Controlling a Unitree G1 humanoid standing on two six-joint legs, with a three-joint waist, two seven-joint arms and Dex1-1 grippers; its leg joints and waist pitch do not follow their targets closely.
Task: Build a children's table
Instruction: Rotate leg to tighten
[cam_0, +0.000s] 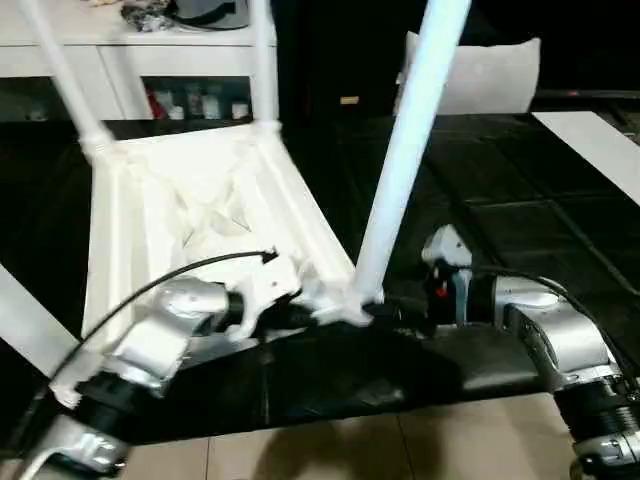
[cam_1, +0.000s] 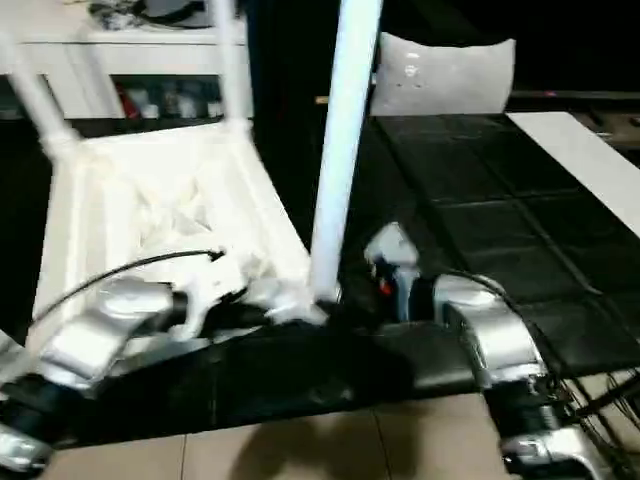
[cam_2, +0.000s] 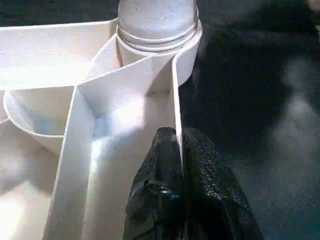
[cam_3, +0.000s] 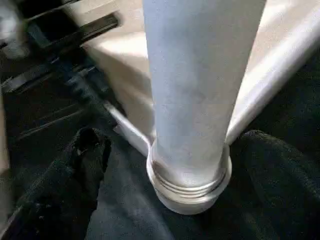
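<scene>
Left gripper (cam_2: 180, 165) pinching table (cam_0: 200, 200) rim; right gripper (cam_3: 165, 170) wide around leg (cam_3: 200, 90); cabinet (cam_0: 130, 60) behind

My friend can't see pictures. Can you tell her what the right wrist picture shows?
A thick white table leg stands in a round corner socket of the upside-down white tabletop. The right claw is open, with one black finger on each side of the leg, not squeezing it. A black-covered work table lies underneath.

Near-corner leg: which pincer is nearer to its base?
Right. The right pincer straddles the leg at its socket; the left pincer pinches the tabletop's rim wall beside it.
</scene>
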